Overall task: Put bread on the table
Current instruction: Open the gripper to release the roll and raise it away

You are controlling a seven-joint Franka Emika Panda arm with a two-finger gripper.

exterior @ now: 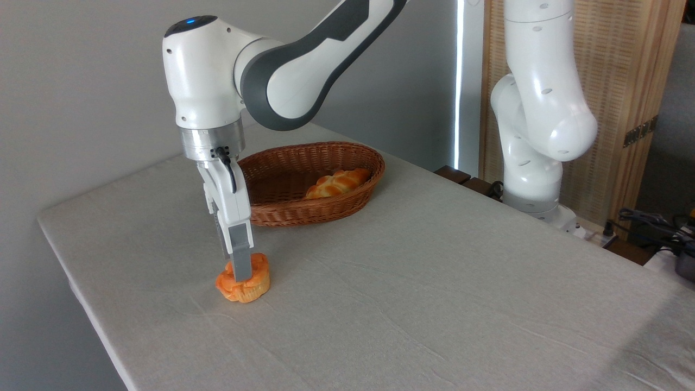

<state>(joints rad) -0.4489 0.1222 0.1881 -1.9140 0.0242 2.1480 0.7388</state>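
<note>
The bread (256, 286), a small orange muffin-shaped bun, sits upright on the grey-beige table (434, 309), near its left front part. My gripper (242, 275) points straight down over it. The near finger (240, 255) overlaps the bun's top and hides the far finger. The bun rests flat on the cloth and the jaws look released, so the gripper reads as open around its top.
Just behind the gripper stands a brown wicker basket (374, 163) holding a golden braided loaf (337, 182). The arm's white base (535, 184) stands at the table's right rear edge. Cables (651, 222) lie off the table at far right.
</note>
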